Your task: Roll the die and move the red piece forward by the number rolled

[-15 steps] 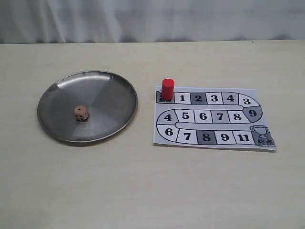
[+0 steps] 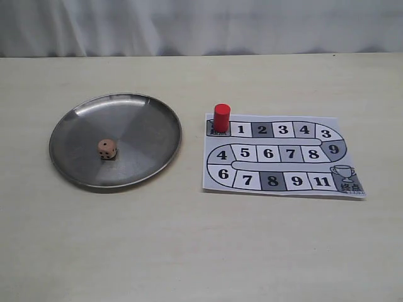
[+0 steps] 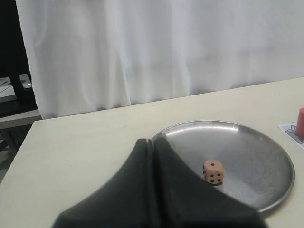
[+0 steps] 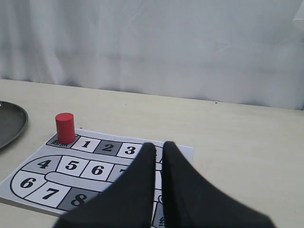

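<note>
The tan die (image 2: 107,148) rests inside a round metal plate (image 2: 141,126) on the left of the table, one pip showing on its top face. In the left wrist view the die (image 3: 213,171) lies beyond my left gripper (image 3: 149,142), which is shut and empty well short of the plate. The red piece (image 2: 221,117) stands upright on the dark start square of the paper board (image 2: 283,154), beside square 1. My right gripper (image 4: 158,145) is held up short of the board, shut on nothing, with the red piece (image 4: 65,127) well off to one side. Neither gripper shows in the exterior view.
The board (image 4: 71,166) carries a winding numbered track ending at a trophy square (image 2: 345,176). A white curtain (image 2: 201,25) hangs behind the table's far edge. The plate's edge (image 4: 12,123) shows at the side of the right wrist view.
</note>
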Action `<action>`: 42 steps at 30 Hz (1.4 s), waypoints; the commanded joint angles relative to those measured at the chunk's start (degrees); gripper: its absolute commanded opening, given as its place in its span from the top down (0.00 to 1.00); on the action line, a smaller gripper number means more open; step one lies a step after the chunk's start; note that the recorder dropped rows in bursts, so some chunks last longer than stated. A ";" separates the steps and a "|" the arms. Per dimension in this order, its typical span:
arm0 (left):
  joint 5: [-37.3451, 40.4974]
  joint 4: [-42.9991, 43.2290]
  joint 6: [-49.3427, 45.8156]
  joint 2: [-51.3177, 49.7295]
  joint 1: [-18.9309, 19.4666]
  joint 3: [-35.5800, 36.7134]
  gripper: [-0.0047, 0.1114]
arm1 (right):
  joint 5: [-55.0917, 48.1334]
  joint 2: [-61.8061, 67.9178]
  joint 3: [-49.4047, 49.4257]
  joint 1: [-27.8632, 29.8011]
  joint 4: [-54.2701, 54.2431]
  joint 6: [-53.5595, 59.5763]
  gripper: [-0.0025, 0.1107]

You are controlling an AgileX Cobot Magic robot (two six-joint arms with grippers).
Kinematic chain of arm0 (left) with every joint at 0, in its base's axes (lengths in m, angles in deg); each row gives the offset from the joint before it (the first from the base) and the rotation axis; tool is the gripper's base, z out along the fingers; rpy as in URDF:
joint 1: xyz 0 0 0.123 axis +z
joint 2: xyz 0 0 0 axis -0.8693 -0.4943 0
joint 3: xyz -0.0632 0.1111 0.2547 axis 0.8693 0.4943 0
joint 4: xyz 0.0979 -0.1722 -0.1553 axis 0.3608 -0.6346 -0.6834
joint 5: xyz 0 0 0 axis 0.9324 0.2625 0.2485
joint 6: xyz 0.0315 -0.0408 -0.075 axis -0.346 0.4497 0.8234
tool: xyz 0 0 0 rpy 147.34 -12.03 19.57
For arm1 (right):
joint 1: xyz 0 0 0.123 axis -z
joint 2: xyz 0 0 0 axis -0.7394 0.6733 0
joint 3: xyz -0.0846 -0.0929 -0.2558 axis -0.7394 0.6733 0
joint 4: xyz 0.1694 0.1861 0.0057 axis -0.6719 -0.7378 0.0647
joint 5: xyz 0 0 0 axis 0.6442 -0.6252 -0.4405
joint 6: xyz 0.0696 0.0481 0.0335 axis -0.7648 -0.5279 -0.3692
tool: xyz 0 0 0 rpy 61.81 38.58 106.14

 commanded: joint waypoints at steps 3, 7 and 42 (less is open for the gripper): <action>-0.30 -0.11 0.05 0.15 -0.48 0.10 0.96 | -0.06 -0.30 0.12 0.30 0.43 0.04 0.94; -0.30 -0.11 0.05 0.15 -0.48 0.10 0.96 | -0.06 -0.30 0.12 0.30 0.43 0.04 0.94; -0.30 -0.11 0.05 0.15 -0.48 0.10 0.96 | 42.34 -0.30 0.12 0.30 -13.30 -8.18 0.94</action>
